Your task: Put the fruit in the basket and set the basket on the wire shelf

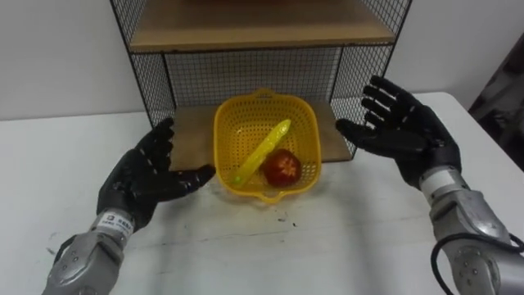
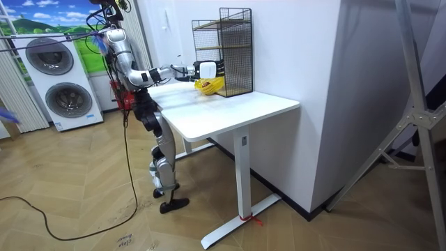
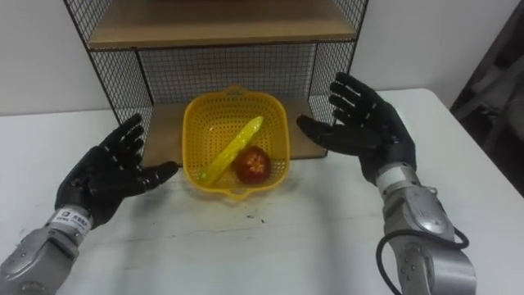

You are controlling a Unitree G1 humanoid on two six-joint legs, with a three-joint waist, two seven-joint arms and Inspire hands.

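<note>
A yellow plastic basket (image 1: 233, 119) (image 3: 199, 115) sits at the front of the wire shelf's (image 1: 147, 74) lower wooden board, its front rim over the white table. Inside it lie a yellow banana-like fruit (image 1: 264, 149) (image 3: 233, 146) and a red apple (image 1: 282, 168) (image 3: 252, 164). My left hand (image 1: 147, 176) (image 3: 106, 176) is open to the left of the basket, thumb pointing at its rim without touching. My right hand (image 1: 401, 127) (image 3: 364, 123) is open to the right of the basket, palm facing it, apart from it. In the room view I stand at the table's long side, both arms stretched toward the basket (image 2: 207, 85).
The black wire shelf (image 3: 106, 78) (image 2: 233, 49) has a wooden upper board (image 1: 262, 29) close above the basket and mesh side walls beside both hands. The white table (image 1: 327, 246) (image 2: 230, 111) stretches in front. Washing machines (image 2: 59, 87) stand behind me.
</note>
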